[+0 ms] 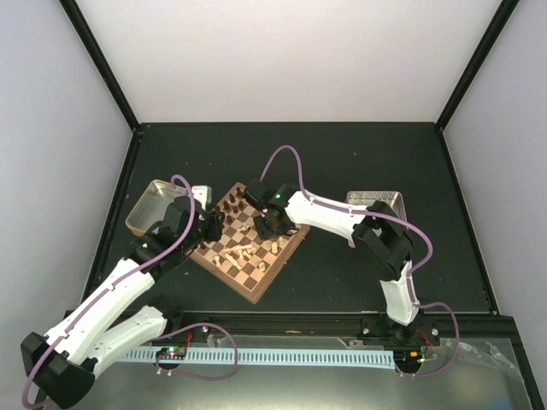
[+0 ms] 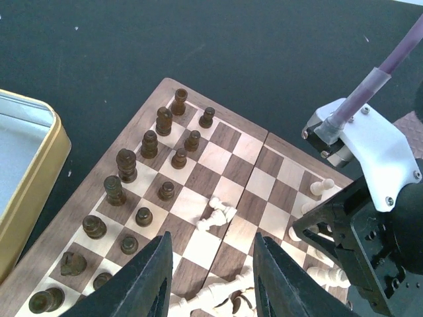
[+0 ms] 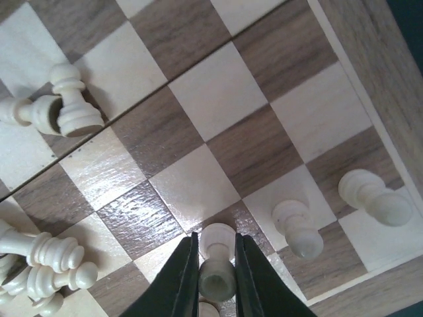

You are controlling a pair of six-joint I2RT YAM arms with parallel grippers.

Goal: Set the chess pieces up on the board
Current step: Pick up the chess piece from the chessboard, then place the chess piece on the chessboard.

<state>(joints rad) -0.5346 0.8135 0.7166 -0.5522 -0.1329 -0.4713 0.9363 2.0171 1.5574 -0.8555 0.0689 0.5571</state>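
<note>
The checkered wooden board lies turned at mid-table. Dark chess pieces stand in two rows on its left side. Several cream pieces lie toppled near its middle and near edge. My right gripper is shut on an upright cream pawn whose base rests on a dark square close to the board's right rim; two cream pawns stand beside it. My left gripper is open and empty, hovering above the dark pieces. In the top view the right gripper is over the board's right side, the left gripper at its left edge.
A gold-tan metal tray sits left of the board, its rim showing in the left wrist view. Another metal tray sits to the right behind my right arm. Pale walls bound the table.
</note>
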